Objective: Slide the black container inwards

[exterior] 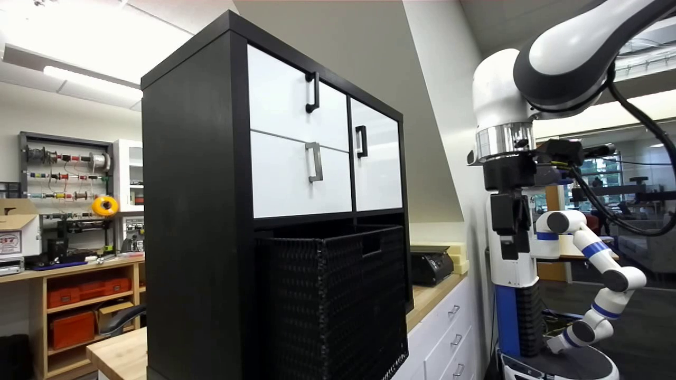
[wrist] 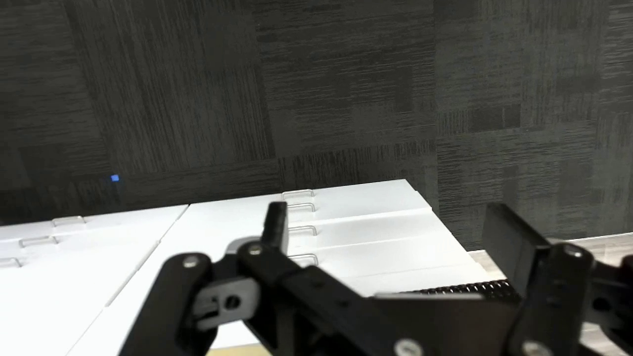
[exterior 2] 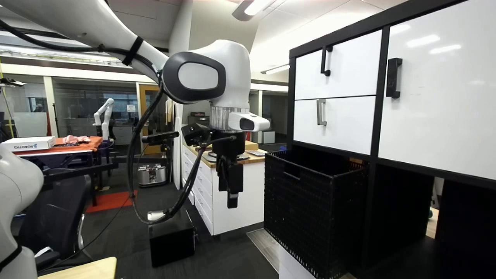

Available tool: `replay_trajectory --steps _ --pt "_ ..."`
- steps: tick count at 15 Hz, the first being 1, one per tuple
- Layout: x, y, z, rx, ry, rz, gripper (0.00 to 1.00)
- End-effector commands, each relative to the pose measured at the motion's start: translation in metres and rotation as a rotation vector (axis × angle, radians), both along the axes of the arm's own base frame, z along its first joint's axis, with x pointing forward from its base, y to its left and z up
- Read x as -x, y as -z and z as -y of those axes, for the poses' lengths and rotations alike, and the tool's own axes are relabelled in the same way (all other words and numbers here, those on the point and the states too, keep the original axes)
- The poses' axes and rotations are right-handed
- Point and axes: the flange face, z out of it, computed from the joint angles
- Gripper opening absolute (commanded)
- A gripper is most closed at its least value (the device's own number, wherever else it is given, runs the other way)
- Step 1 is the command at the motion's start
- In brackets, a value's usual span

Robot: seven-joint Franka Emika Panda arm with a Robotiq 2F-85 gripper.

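The pincer (wrist: 390,231) hangs pointing down, its fingers (wrist: 512,247) spread wide apart with nothing held between them, and it touches nothing. Beside it, clear of the fingertips in both exterior views, is the black container (exterior 2: 298,217): a large, boxy bin with ribbed, woven-looking sides, an open top and a slot cut in its front. The fingertips appear lower than its rim. The container sits in a lower compartment of the black cabinet (exterior: 187,211), its front jutting out. Higher than the pincer are white drawer fronts (exterior 2: 341,120); behind it, in an exterior view, stands a white counter unit (exterior 2: 248,209).
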Motion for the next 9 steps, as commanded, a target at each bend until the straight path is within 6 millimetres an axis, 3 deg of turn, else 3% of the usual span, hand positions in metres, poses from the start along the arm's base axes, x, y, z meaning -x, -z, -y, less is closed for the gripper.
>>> replay_trajectory --steps 1,9 --pt "-0.032 -0.018 0.012 0.086 -0.125 0.053 1.0" --pt "-0.104 -0.037 0.016 0.186 -0.507 0.281 1.0"
